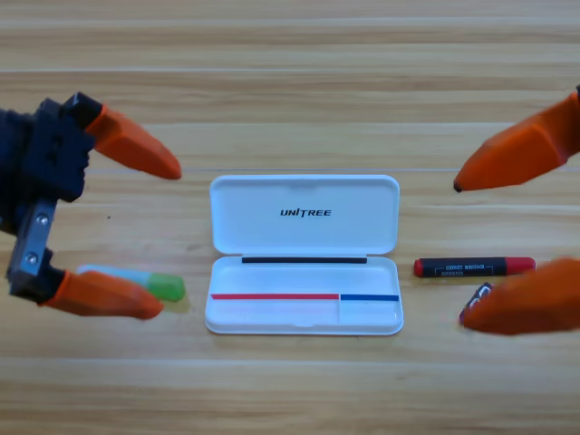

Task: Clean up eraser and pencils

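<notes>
Your left gripper (168, 231) gapes wide at nine o'clock over the green pencil (145, 281); your right gripper (458, 252), wide too, straddles the red pencil (474, 266) and eraser (477, 295) at three o'clock of the case (304, 217).

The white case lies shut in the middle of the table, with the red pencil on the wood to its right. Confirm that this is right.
Not quite. The high view shows the white case lying open, not shut: its lid is folded back toward the top of the picture with the tray below it. The rest holds: it sits in the middle of the table, and the red pencil lies on the wood to its right.
</notes>
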Robot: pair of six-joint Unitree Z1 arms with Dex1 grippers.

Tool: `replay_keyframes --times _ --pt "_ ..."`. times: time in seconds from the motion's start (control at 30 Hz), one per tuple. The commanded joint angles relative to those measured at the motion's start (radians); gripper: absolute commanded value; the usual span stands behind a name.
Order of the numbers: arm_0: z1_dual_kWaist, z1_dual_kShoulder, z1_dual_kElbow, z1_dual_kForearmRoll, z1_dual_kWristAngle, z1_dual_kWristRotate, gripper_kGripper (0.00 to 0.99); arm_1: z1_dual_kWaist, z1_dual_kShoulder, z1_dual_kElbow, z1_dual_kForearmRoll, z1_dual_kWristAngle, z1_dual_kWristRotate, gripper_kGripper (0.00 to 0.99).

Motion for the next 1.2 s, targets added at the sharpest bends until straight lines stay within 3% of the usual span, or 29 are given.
replay_keyframes --times 0.03,0.17,0.23,0.37,0.4,0.63,0.8,1.0,1.2 --pt "-0.018 0.018 0.003 0.025 0.008 0.019 0.979 -0.07 0.042 0.03 0.024 -0.027 0.069 0.99" --pt "-0.018 0.022 -0.023 0.073 0.055 0.054 0.98 -0.158 0.055 0.044 0.041 -0.088 0.139 0.989" --pt "-0.015 0.022 -0.052 0.111 0.135 0.086 0.98 -0.173 0.085 0.021 0.091 -0.148 0.17 0.986" --pt "0.029 0.032 -0.084 0.163 0.293 0.184 0.98 -0.178 0.167 -0.034 0.173 -0.385 0.345 0.983" --pt "0.054 0.036 -0.095 0.18 0.315 0.212 0.98 -0.182 0.182 -0.039 0.183 -0.408 0.374 0.982" --pt "0.276 0.17 -0.203 0.341 0.319 0.447 0.979 -0.225 0.286 0.019 0.196 -0.345 0.532 0.986" --pt "0.385 0.32 -0.195 0.416 0.302 0.586 0.986 -0.256 0.377 0.038 0.191 -0.323 0.771 0.989" --pt "0.43 0.469 -0.193 0.455 0.268 0.64 0.99 -0.285 0.486 0.047 0.147 -0.302 1.004 0.986" --pt "0.45 0.53 -0.195 0.455 0.224 0.651 0.989 -0.31 0.569 0.081 0.053 -0.293 1.098 0.966"
